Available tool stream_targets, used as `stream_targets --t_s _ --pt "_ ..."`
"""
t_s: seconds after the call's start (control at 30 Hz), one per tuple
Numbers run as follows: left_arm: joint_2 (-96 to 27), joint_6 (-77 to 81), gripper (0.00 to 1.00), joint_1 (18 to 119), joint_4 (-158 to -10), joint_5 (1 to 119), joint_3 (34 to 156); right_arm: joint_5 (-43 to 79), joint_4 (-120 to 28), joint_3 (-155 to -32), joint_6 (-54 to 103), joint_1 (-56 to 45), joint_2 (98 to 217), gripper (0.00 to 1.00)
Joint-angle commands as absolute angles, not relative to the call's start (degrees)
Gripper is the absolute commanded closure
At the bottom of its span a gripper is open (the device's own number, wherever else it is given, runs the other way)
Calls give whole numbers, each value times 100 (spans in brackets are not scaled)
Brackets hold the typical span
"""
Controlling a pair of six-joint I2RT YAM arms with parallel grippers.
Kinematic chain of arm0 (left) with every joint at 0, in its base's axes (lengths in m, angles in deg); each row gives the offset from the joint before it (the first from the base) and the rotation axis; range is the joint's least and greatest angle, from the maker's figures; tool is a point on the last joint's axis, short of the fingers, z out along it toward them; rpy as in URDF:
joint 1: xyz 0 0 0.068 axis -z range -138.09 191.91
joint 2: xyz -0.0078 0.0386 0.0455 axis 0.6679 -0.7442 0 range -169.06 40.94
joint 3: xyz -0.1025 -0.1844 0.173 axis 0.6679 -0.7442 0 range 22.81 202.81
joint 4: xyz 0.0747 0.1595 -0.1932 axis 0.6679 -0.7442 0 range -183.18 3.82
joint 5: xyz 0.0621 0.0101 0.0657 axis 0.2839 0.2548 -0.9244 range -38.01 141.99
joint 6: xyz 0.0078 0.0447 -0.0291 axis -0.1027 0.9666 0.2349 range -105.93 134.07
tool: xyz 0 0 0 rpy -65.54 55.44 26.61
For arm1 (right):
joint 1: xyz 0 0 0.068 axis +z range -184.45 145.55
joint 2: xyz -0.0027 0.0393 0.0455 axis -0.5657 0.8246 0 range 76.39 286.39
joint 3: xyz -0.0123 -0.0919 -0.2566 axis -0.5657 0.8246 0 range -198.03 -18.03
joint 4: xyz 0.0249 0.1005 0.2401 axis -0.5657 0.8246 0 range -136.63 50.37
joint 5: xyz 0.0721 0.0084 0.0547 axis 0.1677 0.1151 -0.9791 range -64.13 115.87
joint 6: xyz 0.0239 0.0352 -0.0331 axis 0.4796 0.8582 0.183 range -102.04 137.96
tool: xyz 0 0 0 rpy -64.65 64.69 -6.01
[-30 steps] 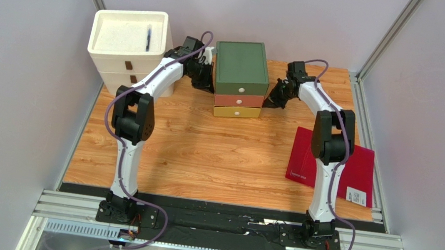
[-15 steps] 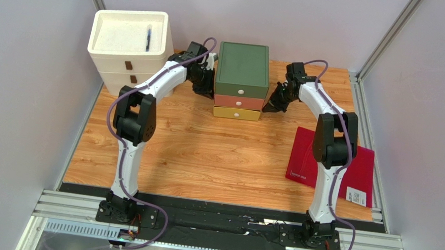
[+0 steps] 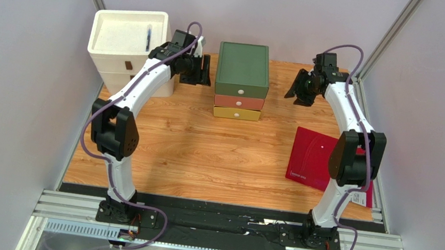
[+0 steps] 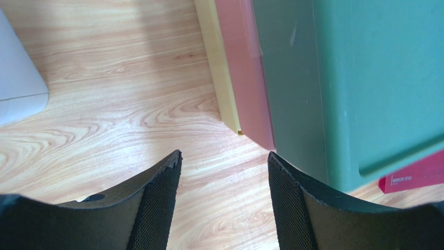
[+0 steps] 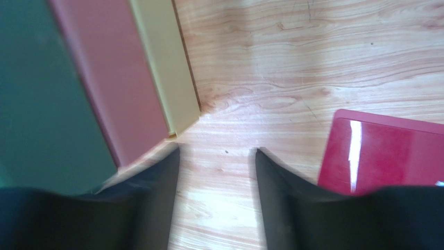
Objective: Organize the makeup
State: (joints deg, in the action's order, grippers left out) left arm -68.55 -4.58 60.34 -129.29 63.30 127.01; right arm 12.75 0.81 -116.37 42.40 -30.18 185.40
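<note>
The left gripper (image 4: 224,156) hovers just left of the green, pink and yellow stack of small plastic drawers (image 3: 242,71), its jaws spread wide and empty. The right gripper (image 5: 216,151) hangs to that stack's right, also wide and empty. A thin dark makeup stick (image 3: 148,36) lies in the open top tray of the white plastic box (image 3: 127,57). A flat dark red folder (image 3: 312,157) lies on the wooden table (image 3: 203,148).

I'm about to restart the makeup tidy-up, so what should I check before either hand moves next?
1. Left hand open, empty: ok.
2. Right hand open, empty: ok.
3. Drawer stack has all three drawers shut: ok.
4. Makeup located: cannot tell; only a thin dark item shows, in the white box top tray.
5. Red folder flat on the table, away from both hands: ok.
</note>
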Motion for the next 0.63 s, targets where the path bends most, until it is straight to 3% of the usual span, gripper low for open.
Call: stream_targets --t_s 0.0,0.03,0.1,0.17,0.6 --pt "-6192 -193 32 6045 -12934 6289 12144 1366 242 -11121 3449 -2918 17853 23" --pt "-6033 -132 28 6045 -12777 6385 11960 1357 198 -10980 3361 -2918 17599 0" --pt "-5586 -17 21 6045 -12310 6719 11397 1392 136 -10768 3176 -2944 17334 0" --pt "-5346 18 1 6045 -12177 6825 11081 1462 84 -10513 3097 -2979 17000 0" --pt "-4317 141 1 6045 -12450 6465 10481 1471 -786 -9256 3000 -3111 15585 0"
